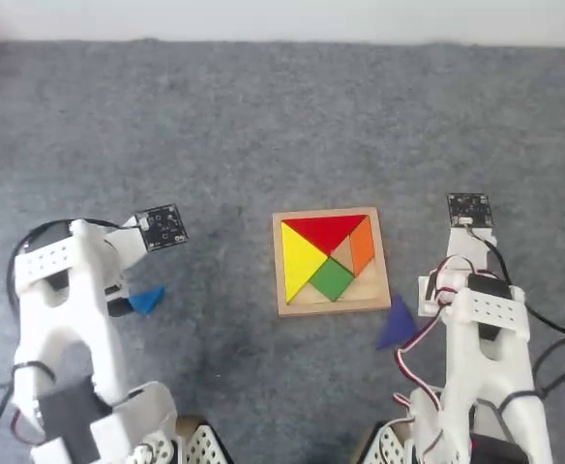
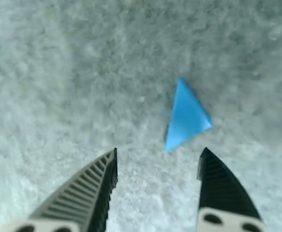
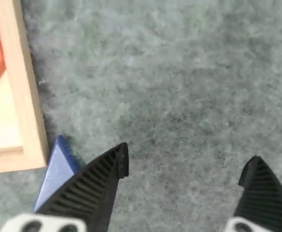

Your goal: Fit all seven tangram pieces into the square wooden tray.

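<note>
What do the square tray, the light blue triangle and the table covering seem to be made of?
Square tray: pale bare wood, matte, judging by its tan rim. Light blue triangle: smooth, evenly coloured; painted wood or plastic, unclear which. Table covering: grey felt or short carpet, from its fuzzy, mottled fibres.

Table cover point(image 1: 215, 126): grey cloth, fibrous, rough, matt. Tray point(image 1: 333, 306): pale bare wood, smooth, matt. Light blue triangle point(image 2: 187, 116) and dark blue triangle point(image 3: 58, 166), at the tray's 5 o'clock: smooth, faint sheen. Left gripper point(image 2: 158, 159) fingers point(image 2: 90, 188): dark plastic, ribbed. Arm shells point(image 1: 65, 300): white plastic.
</note>
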Robot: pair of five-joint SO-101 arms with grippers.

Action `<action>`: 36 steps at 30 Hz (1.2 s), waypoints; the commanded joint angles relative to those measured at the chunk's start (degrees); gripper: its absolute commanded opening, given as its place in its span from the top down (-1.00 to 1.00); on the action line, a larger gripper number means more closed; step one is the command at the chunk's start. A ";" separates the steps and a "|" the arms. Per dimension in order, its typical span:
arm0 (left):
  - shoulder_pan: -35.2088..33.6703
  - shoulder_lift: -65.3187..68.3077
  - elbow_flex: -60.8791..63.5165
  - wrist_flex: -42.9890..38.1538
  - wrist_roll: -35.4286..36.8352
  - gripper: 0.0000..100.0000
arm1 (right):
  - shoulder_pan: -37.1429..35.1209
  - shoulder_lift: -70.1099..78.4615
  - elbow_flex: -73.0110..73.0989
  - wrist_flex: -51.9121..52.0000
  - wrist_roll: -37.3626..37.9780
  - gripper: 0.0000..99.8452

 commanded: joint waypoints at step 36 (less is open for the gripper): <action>7.82 13.27 -2.24 -4.75 9.58 0.57 | 0.57 0.13 -0.35 -1.01 -0.70 0.28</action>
